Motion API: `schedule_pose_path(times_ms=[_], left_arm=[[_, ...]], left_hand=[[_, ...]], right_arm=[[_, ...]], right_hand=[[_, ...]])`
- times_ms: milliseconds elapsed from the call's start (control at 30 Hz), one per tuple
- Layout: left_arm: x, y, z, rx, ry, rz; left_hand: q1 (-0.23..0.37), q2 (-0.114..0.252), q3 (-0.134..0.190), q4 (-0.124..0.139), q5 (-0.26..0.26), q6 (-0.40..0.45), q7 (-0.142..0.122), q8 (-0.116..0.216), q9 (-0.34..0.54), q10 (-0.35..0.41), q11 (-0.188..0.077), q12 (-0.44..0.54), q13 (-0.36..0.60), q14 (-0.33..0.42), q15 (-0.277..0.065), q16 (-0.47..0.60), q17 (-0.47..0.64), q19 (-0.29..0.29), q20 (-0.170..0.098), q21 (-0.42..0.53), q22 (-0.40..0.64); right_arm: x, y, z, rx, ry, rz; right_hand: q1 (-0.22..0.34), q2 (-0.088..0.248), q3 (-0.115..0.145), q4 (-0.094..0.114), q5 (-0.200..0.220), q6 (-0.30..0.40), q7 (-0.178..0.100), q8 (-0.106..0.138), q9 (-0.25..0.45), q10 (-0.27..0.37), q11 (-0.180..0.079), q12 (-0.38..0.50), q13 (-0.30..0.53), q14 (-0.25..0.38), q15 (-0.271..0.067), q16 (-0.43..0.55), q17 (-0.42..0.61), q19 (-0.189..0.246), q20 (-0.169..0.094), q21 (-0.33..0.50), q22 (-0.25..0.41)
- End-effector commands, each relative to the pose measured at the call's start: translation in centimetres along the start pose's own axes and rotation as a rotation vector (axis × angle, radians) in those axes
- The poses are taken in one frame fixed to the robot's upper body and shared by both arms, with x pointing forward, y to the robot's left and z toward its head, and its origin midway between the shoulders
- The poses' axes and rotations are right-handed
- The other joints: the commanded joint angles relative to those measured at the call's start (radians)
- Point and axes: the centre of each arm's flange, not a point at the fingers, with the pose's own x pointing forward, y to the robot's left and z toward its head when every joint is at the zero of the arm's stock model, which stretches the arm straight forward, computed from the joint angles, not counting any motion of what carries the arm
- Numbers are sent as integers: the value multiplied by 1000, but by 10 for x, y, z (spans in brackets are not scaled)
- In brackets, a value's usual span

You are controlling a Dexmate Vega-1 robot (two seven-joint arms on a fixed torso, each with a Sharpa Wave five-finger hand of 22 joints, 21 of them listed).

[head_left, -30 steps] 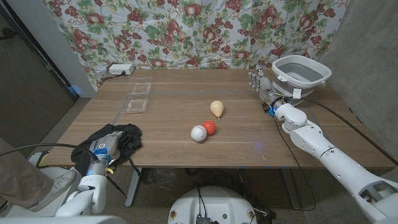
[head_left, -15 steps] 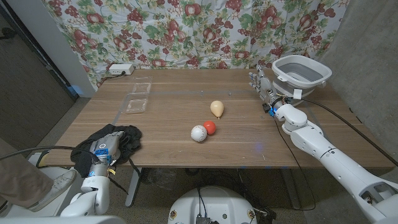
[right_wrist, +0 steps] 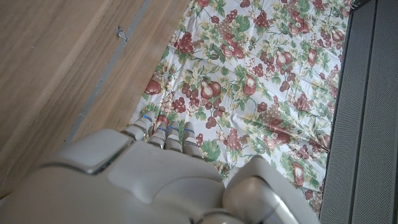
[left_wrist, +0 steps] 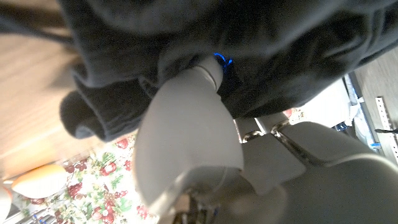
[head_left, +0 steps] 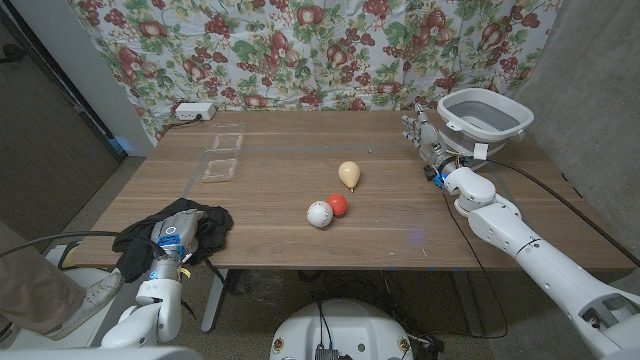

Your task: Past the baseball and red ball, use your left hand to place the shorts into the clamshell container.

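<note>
One stage of the task reads as under way: the pick-up. The black shorts sit bunched at the near left corner of the counter, lying under the left hand. In the left wrist view the dark cloth covers the fingers, which appear closed into the fabric, though the cloth hides the contact, so a firm grip is probable, not confirmed.

Remaining work, by my judgement: lift the shorts clear, carry them away from the near edge toward the far left, and set them in the clamshell container. None of that carry is done.

The baseball and the red ball touch each other near the counter's middle, to the right of a direct path from shorts to container. A pale pear-shaped object lies just beyond them.

Containers: the clear clamshell container lies open on the far left of the counter with nothing visible inside. A grey tub stands at the far right corner; its interior looks bare.

The right hand stands beside the tub, fingers straight and close together, holding nothing.
</note>
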Motion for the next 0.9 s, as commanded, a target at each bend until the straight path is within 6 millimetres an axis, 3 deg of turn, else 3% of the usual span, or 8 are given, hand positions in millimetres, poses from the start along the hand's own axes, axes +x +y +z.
schedule_pose_path(times_ms=[33, 900], left_arm=[[12, 30, 13, -15, -48, 93], [17, 77, 30, -93, -139, 247]], left_hand=[[14, 4, -5, 4, 8, 98, 83, 7, 5, 18, -5, 10, 6, 147, -188, 7, 346, 29, -216, 459, 281], [28, -6, 4, 3, 15, 131, 81, 17, -7, 53, -11, 22, 9, 167, -184, 3, 356, 29, -212, 477, 286]], right_arm=[[-1, -3, -1, -6, -1, -11], [-1, -3, -9, 16, 10, -13]], right_hand=[[10, 13, 5, -3, 6, 10, -2, 6, 2, 7, 1, 8, 3, 4, -3, 5, 2, 6, 2, 6, 5], [17, 16, 10, -7, 5, 12, -1, 4, 2, 8, 2, 7, 3, 4, -3, 4, 2, 6, 0, 5, 5]])
